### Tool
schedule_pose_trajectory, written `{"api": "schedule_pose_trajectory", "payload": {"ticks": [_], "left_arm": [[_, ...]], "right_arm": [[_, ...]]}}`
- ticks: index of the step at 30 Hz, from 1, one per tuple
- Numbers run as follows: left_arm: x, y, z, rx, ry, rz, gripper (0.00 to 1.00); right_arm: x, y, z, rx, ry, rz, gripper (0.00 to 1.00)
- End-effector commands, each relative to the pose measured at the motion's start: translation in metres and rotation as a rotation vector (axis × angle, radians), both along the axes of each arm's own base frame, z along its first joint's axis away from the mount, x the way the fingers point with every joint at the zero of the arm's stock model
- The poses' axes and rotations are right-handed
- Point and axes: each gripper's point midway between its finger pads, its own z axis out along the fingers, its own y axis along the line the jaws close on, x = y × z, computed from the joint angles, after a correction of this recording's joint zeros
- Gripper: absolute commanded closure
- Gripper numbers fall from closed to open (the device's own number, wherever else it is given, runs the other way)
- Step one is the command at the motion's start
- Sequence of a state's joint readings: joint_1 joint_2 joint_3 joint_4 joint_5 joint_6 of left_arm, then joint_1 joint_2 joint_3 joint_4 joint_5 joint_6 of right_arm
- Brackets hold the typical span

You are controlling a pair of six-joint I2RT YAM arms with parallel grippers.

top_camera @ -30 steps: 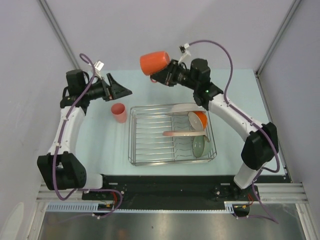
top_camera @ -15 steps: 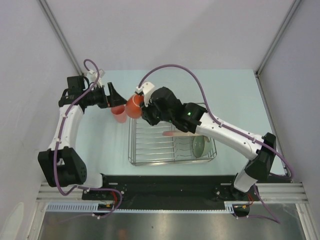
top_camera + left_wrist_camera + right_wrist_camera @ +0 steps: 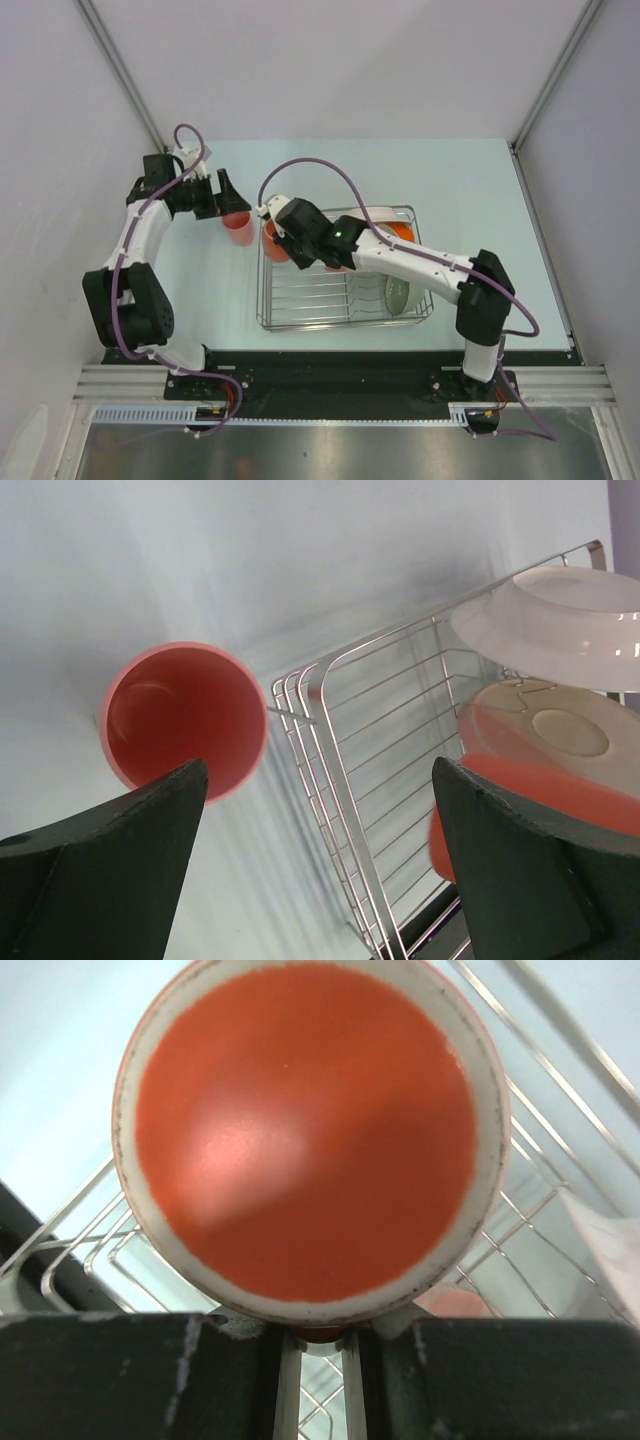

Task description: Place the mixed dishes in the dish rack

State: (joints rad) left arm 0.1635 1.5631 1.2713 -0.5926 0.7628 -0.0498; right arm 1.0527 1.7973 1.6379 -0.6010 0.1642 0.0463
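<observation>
My right gripper [image 3: 290, 236] is shut on the orange mug [image 3: 271, 241], holding it low over the far left corner of the dish rack [image 3: 300, 300]. In the right wrist view the mug's orange base [image 3: 305, 1130] fills the frame above the right gripper [image 3: 315, 1335], with rack wires [image 3: 560, 1250] behind. The pink tumbler [image 3: 238, 229] stands upright on the table just left of the rack. Just behind it my left gripper [image 3: 226, 196] is open. The left wrist view shows the tumbler's mouth [image 3: 185, 720] past the left gripper [image 3: 318, 770], which is empty.
The rack's right half holds a white plate [image 3: 368, 213], an orange bowl [image 3: 402, 236], a pink plate [image 3: 350, 267] and a pale green bowl [image 3: 397, 292]. Grey walls stand close on both sides of the table [image 3: 480, 200].
My right arm has swung the orange mug from high at the back down to the rack's far left corner. The left gripper has shifted slightly beside the tumbler, staying open.
</observation>
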Motion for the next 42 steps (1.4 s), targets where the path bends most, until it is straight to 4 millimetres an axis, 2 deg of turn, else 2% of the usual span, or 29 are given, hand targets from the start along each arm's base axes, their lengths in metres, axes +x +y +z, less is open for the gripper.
{"api": "schedule_pose_trajectory", "payload": {"ticks": [1, 8, 12, 19, 24, 34, 38, 42], "left_arm": [[0.001, 0.009, 0.005, 0.058, -0.061, 0.003, 0.0], [-0.003, 0.01, -0.009, 0.069, -0.048, -0.018, 0.0], [-0.005, 0.009, -0.015, 0.063, -0.04, -0.029, 0.0], [-0.006, 0.006, -0.014, 0.041, -0.033, -0.036, 0.0], [-0.003, 0.011, -0.016, 0.067, -0.028, -0.01, 0.0], [-0.002, 0.014, -0.019, 0.077, -0.027, -0.009, 0.0], [0.001, 0.019, -0.02, 0.106, -0.031, 0.013, 0.0], [0.002, 0.021, -0.021, 0.118, -0.032, 0.024, 0.0]], "right_arm": [[0.024, 0.029, 0.018, 0.075, -0.072, -0.006, 1.0], [0.046, 0.028, -0.017, 0.036, -0.019, -0.035, 1.0], [0.053, 0.026, -0.029, 0.015, -0.009, -0.045, 1.0], [0.06, 0.029, -0.051, -0.018, 0.013, -0.045, 1.0], [0.062, 0.036, -0.069, -0.038, 0.035, -0.04, 1.0], [0.068, 0.029, -0.083, -0.071, 0.044, -0.059, 1.0], [0.063, 0.027, -0.092, -0.108, 0.046, -0.048, 1.0], [0.054, 0.02, -0.101, -0.165, 0.048, -0.041, 0.75]]}}
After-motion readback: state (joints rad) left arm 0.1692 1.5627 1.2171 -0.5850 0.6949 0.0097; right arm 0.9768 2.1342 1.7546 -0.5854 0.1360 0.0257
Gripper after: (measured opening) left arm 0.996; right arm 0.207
